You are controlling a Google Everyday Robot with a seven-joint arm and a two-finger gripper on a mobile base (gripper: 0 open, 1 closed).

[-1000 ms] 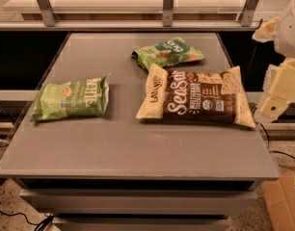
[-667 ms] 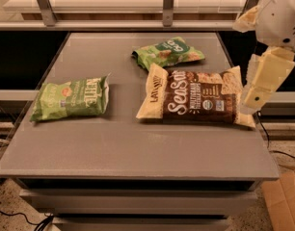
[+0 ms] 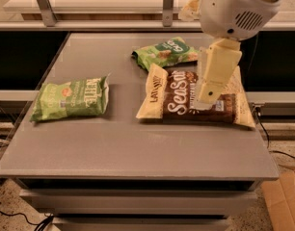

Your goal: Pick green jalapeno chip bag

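The green jalapeno chip bag (image 3: 70,99) lies flat at the left of the grey table (image 3: 138,148), light green with white lettering and a small orange-red emblem. My gripper (image 3: 205,100) hangs from the cream arm at the upper right, over the right half of the brown-and-cream Sea Salt bag (image 3: 179,100). It is well to the right of the jalapeno bag and holds nothing that I can see.
A smaller green bag with a dark green oval logo (image 3: 164,53) lies at the back, just behind the Sea Salt bag. Metal rails and posts (image 3: 167,4) run along the far edge. A cardboard box (image 3: 282,201) sits on the floor at the lower right.
The arm has swung in from the right edge towards the left and now hangs over the Sea Salt bag. The bags have not moved.
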